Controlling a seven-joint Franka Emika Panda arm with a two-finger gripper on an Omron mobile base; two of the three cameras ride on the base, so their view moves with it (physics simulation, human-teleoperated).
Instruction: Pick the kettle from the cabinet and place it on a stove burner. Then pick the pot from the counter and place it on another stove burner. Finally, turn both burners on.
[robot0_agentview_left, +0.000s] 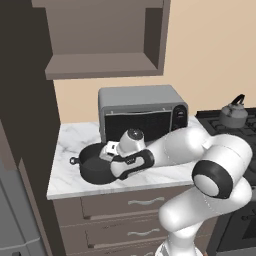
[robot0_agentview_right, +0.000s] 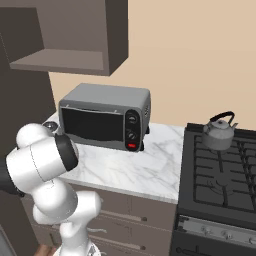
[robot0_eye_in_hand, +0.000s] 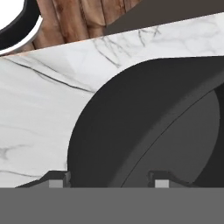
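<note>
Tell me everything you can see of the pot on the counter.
The pot is wide, low, round and dark grey, matte like metal, with no lid and a small loop handle showing on its left side. It sits upright on the white marble counter, in front of the toaster oven. The gripper straddles its rim wall, fingertips either side.

Counter (robot0_agentview_left: 70, 182): white marble-veined slab over brown drawers; pot (robot0_agentview_left: 95, 167) and grey toaster oven (robot0_agentview_left: 142, 116) are carried on it
Burners (robot0_agentview_right: 220, 172): black grates; kettle (robot0_agentview_right: 219, 131) is seated on a rear one
</note>
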